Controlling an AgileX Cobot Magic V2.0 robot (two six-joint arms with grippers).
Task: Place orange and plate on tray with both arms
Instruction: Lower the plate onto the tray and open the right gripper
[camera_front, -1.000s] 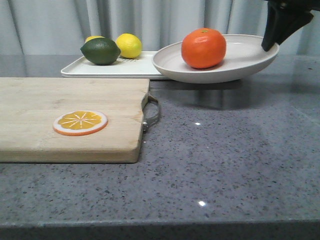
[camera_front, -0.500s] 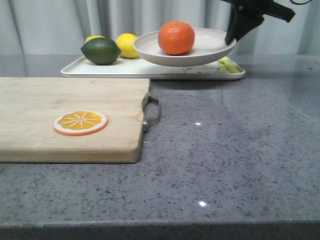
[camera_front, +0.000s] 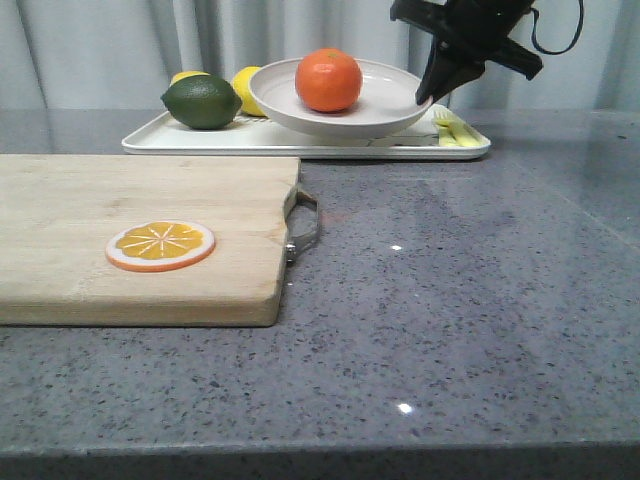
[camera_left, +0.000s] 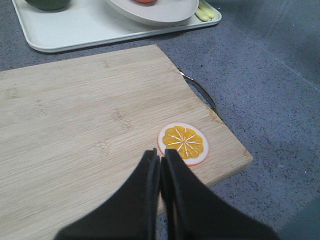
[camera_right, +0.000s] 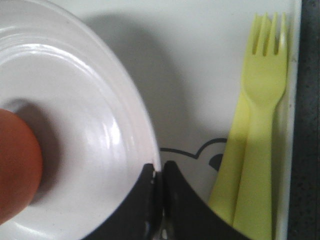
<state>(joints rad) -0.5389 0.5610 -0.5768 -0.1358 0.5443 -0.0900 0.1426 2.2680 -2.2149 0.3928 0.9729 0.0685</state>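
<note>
Front view faces low across the table; the left wrist view overlooks the cutting board, the right one the tray (camera_left: 75, 35).

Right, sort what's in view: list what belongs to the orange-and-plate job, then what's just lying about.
Belongs to the job:
- orange, sitting in the plate
- plate, held at its rim by the right tool
- tray, under the plate

Just lying about:
- avocado and lemons on the tray
- yellow forks on the tray
- cutting board
- orange slice
</note>
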